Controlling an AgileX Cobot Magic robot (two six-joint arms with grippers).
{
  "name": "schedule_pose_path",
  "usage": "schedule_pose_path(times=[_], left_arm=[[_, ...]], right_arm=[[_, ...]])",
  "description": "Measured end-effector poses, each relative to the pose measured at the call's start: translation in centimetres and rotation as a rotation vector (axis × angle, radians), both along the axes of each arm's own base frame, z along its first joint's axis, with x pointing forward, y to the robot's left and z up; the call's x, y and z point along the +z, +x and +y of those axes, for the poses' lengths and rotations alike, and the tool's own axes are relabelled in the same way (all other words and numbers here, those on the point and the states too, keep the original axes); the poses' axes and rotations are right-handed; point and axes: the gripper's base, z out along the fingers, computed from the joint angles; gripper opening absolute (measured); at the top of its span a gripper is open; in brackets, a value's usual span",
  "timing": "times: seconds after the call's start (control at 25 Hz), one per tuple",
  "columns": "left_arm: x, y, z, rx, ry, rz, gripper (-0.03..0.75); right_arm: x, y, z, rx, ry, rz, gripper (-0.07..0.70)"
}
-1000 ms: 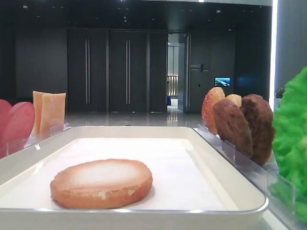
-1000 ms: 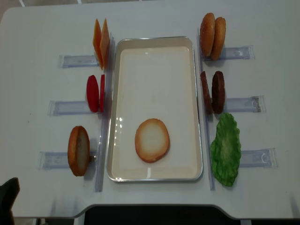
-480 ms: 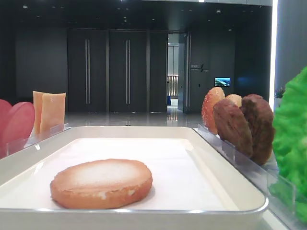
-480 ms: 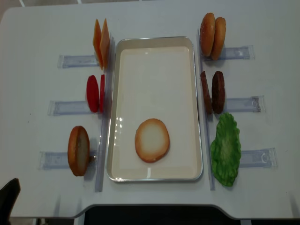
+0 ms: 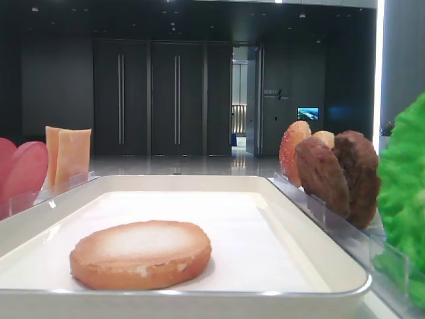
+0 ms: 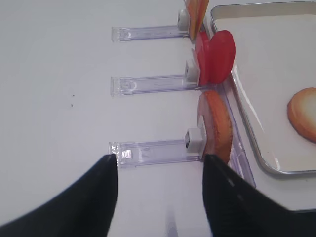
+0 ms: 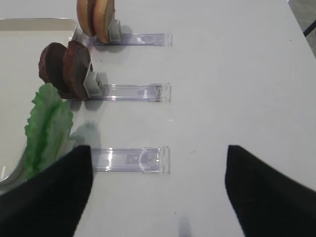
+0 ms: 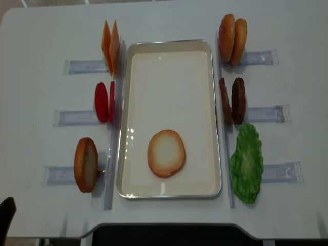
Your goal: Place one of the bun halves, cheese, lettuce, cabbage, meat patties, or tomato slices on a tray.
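Note:
One bun half (image 8: 166, 152) lies flat, pale face up, in the near part of the white tray (image 8: 169, 45). Another bun half (image 8: 85, 164) stands on edge in a holder left of the tray, and two more (image 8: 232, 39) stand at the far right. Cheese (image 8: 110, 47) and tomato slices (image 8: 104, 101) stand on the left, meat patties (image 8: 233, 100) and lettuce (image 8: 247, 163) on the right. Cabbage is out of view. My left gripper (image 6: 159, 159) is open over bare table just short of the upright bun half (image 6: 216, 126). My right gripper (image 7: 159, 148) is open and empty near the lettuce (image 7: 47, 126).
Clear plastic holder rails (image 8: 69, 174) lie on both sides of the tray, one (image 7: 131, 159) just ahead of the right gripper. The table's front edge (image 8: 164, 228) runs close in front of the tray. A dark part of the left arm (image 8: 5, 215) shows at the lower left corner.
The dark part of the left arm at the lower left corner has moved slightly to the left. The food and the tray have not moved.

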Motion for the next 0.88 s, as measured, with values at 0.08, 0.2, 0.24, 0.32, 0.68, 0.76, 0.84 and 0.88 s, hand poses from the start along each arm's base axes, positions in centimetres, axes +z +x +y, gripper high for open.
schedule_pose_path(times=[0.08,0.2,0.24,0.32,0.68,0.76,0.84,0.88], left_arm=[[0.00,0.00,0.00,0.000,0.000,0.000,0.419],[0.00,0.00,0.00,0.000,0.000,0.000,0.419],[0.00,0.00,0.00,0.000,0.000,0.000,0.419],[0.00,0.00,0.00,0.000,0.000,0.000,0.413],[0.00,0.00,0.00,0.000,0.000,0.000,0.410],[0.00,0.00,0.00,0.000,0.000,0.000,0.410],[0.00,0.00,0.00,0.000,0.000,0.000,0.409],[0.00,0.00,0.00,0.000,0.000,0.000,0.409]], right_arm=[[0.00,0.00,0.00,0.000,0.000,0.000,0.529],[0.00,0.00,0.00,0.000,0.000,0.000,0.529],[0.00,0.00,0.00,0.000,0.000,0.000,0.529],[0.00,0.00,0.00,0.000,0.000,0.000,0.529],[0.00,0.00,0.00,0.000,0.000,0.000,0.529],[0.00,0.00,0.00,0.000,0.000,0.000,0.529],[0.00,0.00,0.00,0.000,0.000,0.000,0.529],[0.00,0.00,0.00,0.000,0.000,0.000,0.529]])
